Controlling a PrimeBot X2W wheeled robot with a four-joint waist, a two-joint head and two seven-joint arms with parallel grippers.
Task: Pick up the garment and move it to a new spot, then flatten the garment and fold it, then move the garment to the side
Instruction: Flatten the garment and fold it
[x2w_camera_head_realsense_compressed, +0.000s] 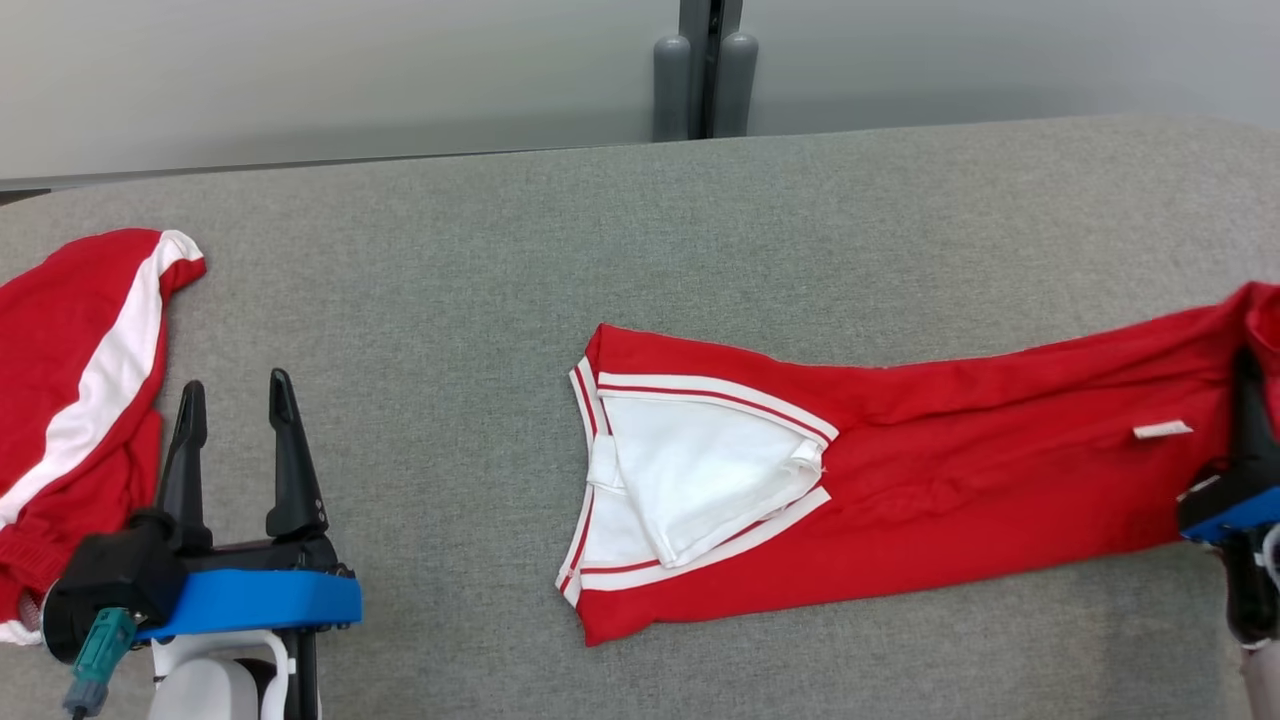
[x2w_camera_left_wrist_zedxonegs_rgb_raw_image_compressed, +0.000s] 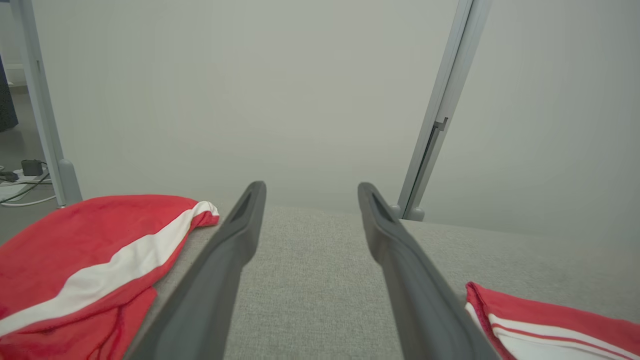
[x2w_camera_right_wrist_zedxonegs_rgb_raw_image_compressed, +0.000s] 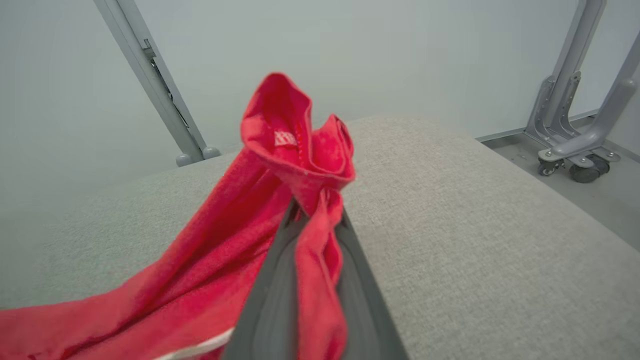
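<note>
**Soft jersey pinched at one end, the other end free**

The red V-neck jersey (x2w_camera_head_realsense_compressed: 950, 500) lies stretched across the middle and right of the grey padded table (x2w_camera_head_realsense_compressed: 700, 220). Its white-trimmed collar (x2w_camera_head_realsense_compressed: 700, 395) is toward the table's centre and its other end reaches the table's right edge. There the right gripper (x2w_camera_right_wrist_zedxonegs_rgb_raw_image_compressed: 317, 215) has its jaws closed tight on a bunched fold of the red cloth, which stands in a crumpled peak above the fingertips, raised off the table. The left gripper (x2w_camera_head_realsense_compressed: 235, 382) hovers over the table's near left part with its fingers spread wide and nothing between them. A second red garment (x2w_camera_head_realsense_compressed: 80, 370) with a white stripe lies heaped at the table's left edge, just beside it.

The jersey looks like a light, limp knit. It will probably hold no shape of its own, sag and trail from any single hold, and drag on the table's rough fabric cover rather than slide. It does not look fragile, but a thin pinch may slip out or gather more layers than wanted. With only one end held, a lift would probably let the collar end sweep and twist. The better hold for the free hand, as I judge it, is a shoulder corner by the collar trim, so that both ends rise together and the cloth stays taut
</note>
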